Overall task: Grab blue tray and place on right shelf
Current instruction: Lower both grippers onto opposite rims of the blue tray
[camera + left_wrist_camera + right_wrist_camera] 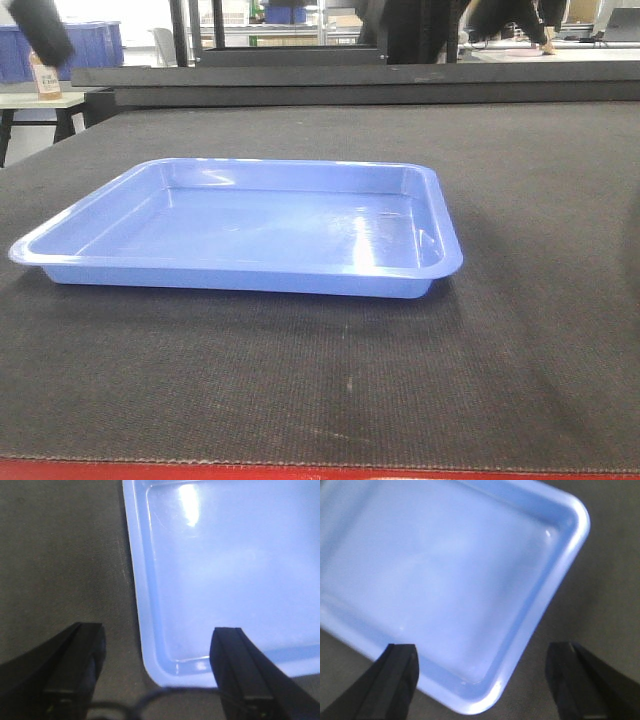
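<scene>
The blue tray (pixel 250 225) lies flat and empty on the dark mat (pixel 520 200), left of centre in the front view. My left gripper (pixel 159 652) hangs open above the tray's (pixel 225 570) far right corner, one finger over the mat and the other over the tray floor. My right gripper (pixel 482 672) is open above the tray's (pixel 445 575) far left corner, its fingers straddling that corner. Neither gripper touches the tray, and parts of both show at the top of the front view. The right shelf is out of view.
The mat ends at a red table edge (pixel 300 472) in front. Behind the table stand a black frame (pixel 300 75), a side table with a small bottle (pixel 45 80) and dark blue bins (pixel 90 45).
</scene>
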